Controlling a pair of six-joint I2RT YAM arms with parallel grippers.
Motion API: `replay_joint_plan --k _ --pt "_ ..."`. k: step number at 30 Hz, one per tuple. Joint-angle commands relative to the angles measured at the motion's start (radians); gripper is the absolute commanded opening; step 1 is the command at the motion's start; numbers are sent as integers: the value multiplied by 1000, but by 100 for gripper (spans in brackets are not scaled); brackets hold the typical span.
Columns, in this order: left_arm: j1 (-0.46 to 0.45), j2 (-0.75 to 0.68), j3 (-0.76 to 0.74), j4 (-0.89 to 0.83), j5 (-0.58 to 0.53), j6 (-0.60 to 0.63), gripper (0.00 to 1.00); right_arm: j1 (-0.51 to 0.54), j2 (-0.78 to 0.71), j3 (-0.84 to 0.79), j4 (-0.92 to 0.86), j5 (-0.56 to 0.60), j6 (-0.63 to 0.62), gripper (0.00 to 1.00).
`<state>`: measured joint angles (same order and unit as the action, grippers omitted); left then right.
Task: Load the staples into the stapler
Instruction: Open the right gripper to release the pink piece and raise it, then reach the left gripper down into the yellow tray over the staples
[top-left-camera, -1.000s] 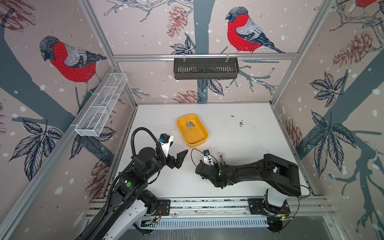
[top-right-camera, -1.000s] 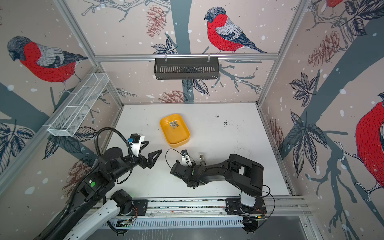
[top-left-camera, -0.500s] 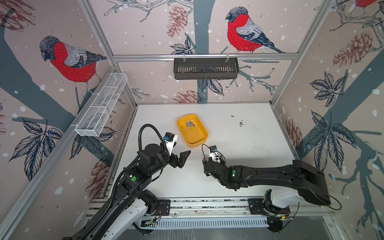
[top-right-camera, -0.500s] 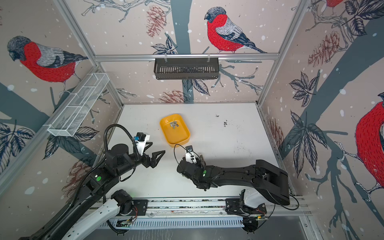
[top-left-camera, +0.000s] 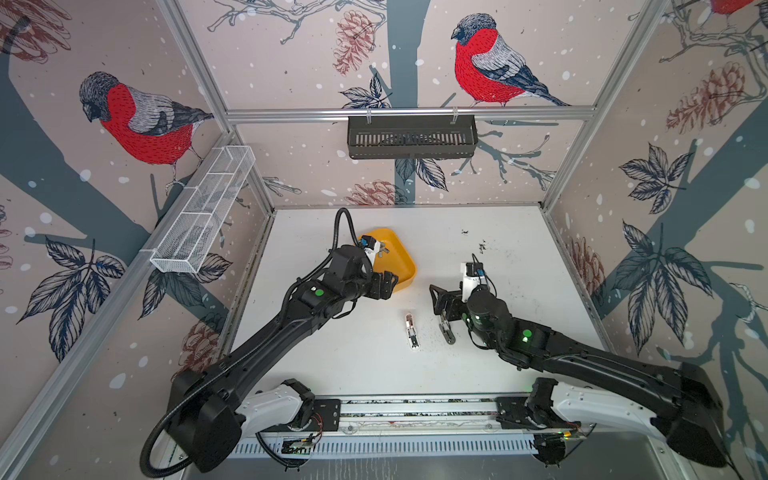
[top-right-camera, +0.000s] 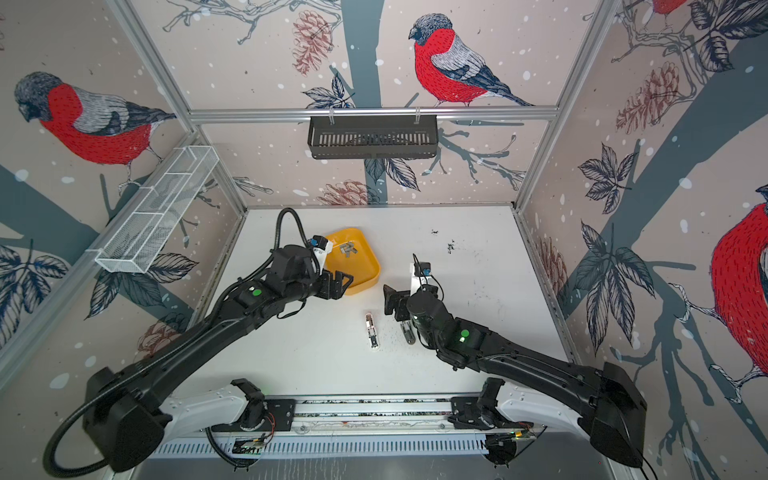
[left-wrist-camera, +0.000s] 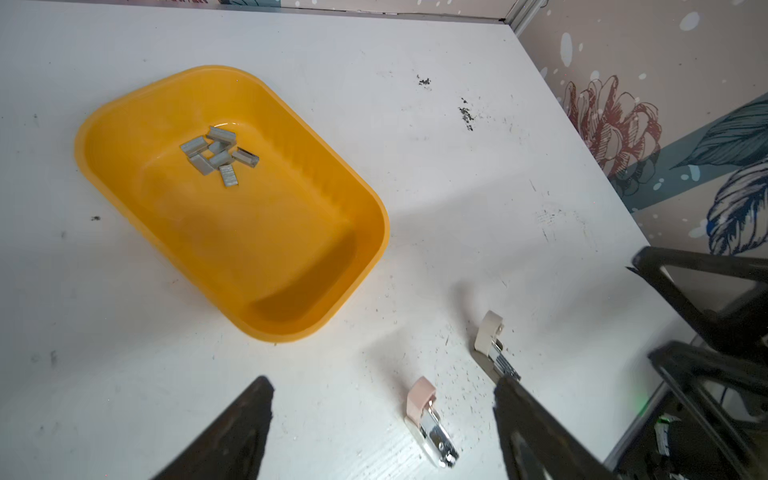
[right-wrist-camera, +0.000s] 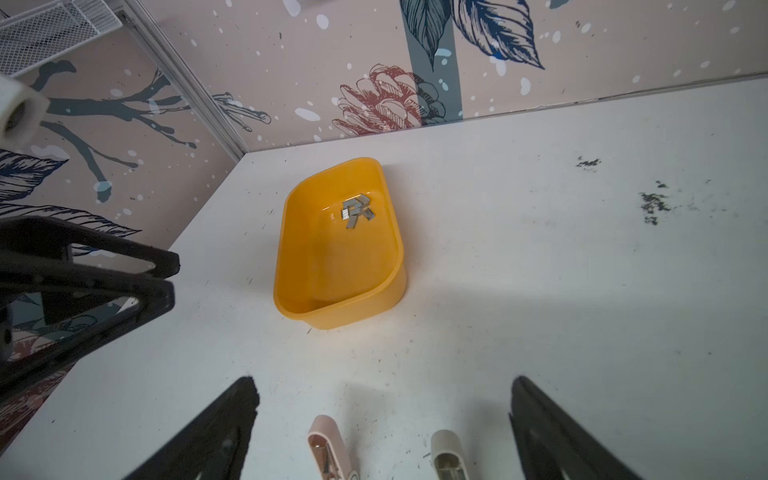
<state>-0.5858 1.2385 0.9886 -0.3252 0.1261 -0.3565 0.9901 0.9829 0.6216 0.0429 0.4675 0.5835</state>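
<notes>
Arms both reach in over the desk (top-left-camera: 353, 365). My left hand (top-right-camera: 338, 284) hangs at the near end of the yellow tray (left-wrist-camera: 270, 232), fingers wide with nothing between them. My right hand (right-wrist-camera: 384, 380) is spread wide too and empty, well above the pink mini stapler (right-wrist-camera: 328, 449) and the cream mini stapler (right-wrist-camera: 446, 455), which lie side by side. The staples (left-wrist-camera: 218, 156), short grey strips, sit jumbled at the tray's far end, apart from both hands.
</notes>
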Motion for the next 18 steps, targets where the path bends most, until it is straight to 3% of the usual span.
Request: replay_joint_plan --k 1,4,11,18 --pt "7 122 93 33 -65 -18 82 -44 -28 -31 44 -75 -104 95" --pt "34 271 208 6 -91 -8 80 -95 -24 -49 72 -132 -136 95" --pt "137 546 392 -24 9 -82 72 -152 11 -28 79 -176 -152 95" --pt "166 750 563 -66 -56 -88 58 -166 33 -24 71 -196 -107 95"
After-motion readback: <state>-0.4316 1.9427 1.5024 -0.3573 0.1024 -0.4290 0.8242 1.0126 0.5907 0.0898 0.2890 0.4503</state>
